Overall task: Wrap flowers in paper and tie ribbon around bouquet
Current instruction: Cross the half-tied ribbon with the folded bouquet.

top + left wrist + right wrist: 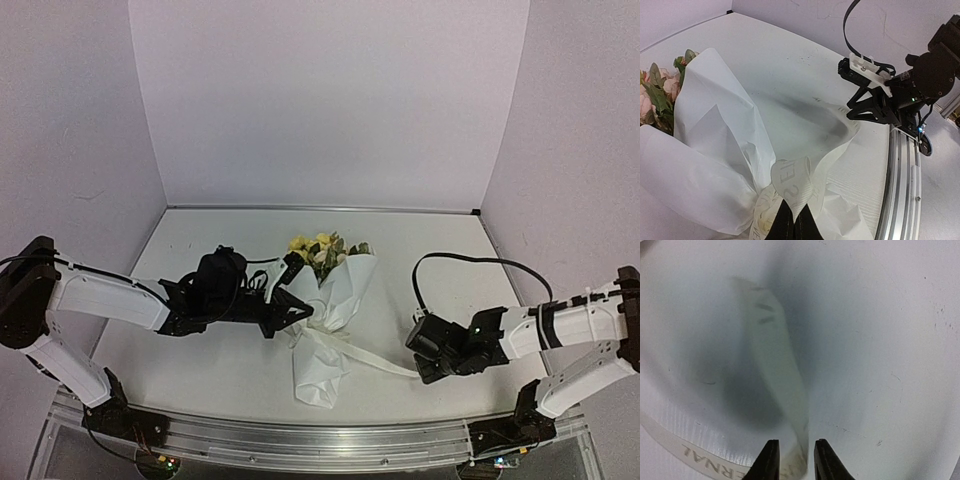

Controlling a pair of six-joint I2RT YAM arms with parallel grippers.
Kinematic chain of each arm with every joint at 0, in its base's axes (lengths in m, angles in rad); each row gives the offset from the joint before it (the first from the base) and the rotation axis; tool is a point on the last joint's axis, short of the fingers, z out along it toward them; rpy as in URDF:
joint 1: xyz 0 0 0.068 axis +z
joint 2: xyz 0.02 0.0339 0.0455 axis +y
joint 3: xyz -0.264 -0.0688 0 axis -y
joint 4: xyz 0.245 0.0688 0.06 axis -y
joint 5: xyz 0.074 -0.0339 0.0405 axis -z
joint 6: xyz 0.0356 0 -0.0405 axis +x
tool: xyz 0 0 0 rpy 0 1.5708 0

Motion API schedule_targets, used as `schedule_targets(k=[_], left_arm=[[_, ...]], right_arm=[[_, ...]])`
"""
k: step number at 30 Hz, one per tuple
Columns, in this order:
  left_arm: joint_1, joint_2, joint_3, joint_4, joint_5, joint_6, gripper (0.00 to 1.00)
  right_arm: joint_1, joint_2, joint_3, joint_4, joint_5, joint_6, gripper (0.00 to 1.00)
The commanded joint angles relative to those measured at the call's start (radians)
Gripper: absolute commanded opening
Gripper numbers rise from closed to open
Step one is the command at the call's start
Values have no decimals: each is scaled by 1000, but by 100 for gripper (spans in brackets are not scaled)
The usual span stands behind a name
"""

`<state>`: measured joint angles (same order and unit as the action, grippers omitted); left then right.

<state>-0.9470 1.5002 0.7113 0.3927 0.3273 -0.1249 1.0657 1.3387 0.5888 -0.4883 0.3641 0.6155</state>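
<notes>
beside bouquet point(338, 288), left arm point(110, 296) outstretched

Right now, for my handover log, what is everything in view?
flowers: one bunch, yellow and cream, at the cone's wide far end
paper: one sheet, white, coned around the flowers, mid-table
ribbon: one, sheer white, lettered, around the cone's waist, tail reaching right
table: one, white, beneath everything
rail: one, silver, near edge
left end effector: one, black, shut on the ribbon at the waist
right end effector: one, black, open, ribbon tail between its fingers
</notes>
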Motion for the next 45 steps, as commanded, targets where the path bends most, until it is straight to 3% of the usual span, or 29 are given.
schedule_targets(k=[1,7,11,23,36,45], left_arm=[[5,-16,17,17,81,41,0],[5,-23,5,50,128,64,0],[5,-30,3,61,135,59,0],[5,-83,-40,86,93,17,0],[5,-85,-29,74,90,14,0],[6,-65,-17,69,93,6,0]], right_arm=[[-2,-64,29,23,-33,-41,39],[-3,-108,80,84,-192,-189,61],[-11,-26,149,149,-311,-258,63],[-48,240,187,549,-541,-362,62],[-49,298,164,566,-649,-509,61],[11,325,124,658,-561,-504,60]])
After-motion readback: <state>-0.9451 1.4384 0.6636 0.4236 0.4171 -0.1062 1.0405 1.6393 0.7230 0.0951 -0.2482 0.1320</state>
